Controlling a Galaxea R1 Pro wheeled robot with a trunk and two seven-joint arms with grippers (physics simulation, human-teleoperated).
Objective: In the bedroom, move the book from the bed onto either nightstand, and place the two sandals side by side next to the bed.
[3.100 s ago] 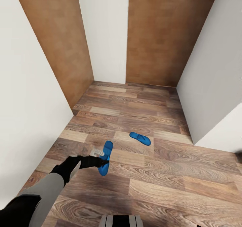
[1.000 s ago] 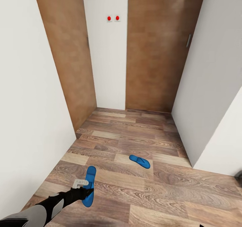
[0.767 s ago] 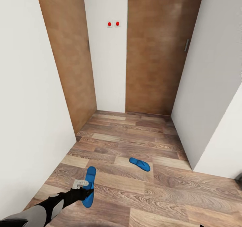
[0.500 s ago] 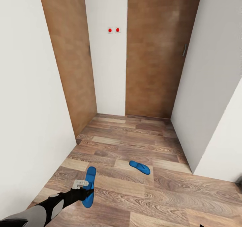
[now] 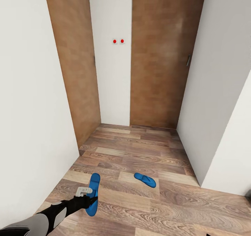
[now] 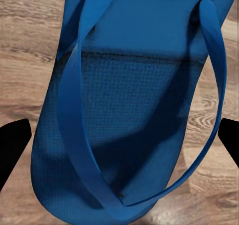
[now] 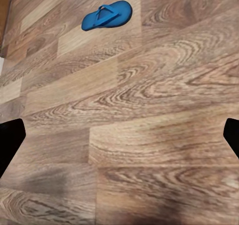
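From the head we look forward and down a plank floor [image 5: 139, 152] toward two doors; our left wrist camera sits close over one sandal [image 6: 129, 110]; our right wrist camera faces floor, sharing the other sandal [image 7: 107, 15] with the head view's lower centre [image 5: 145, 179].

White walls [image 5: 31, 124] close both sides of a narrow passage, and 2 brown doors [image 5: 158, 54] end it. The floor [image 5: 139, 148] between lies open except for 1 sandal [image 5: 145, 180] lying apart; the other sandal [image 5: 92, 193] sits at the left gripper [image 5: 91, 200] near the left wall
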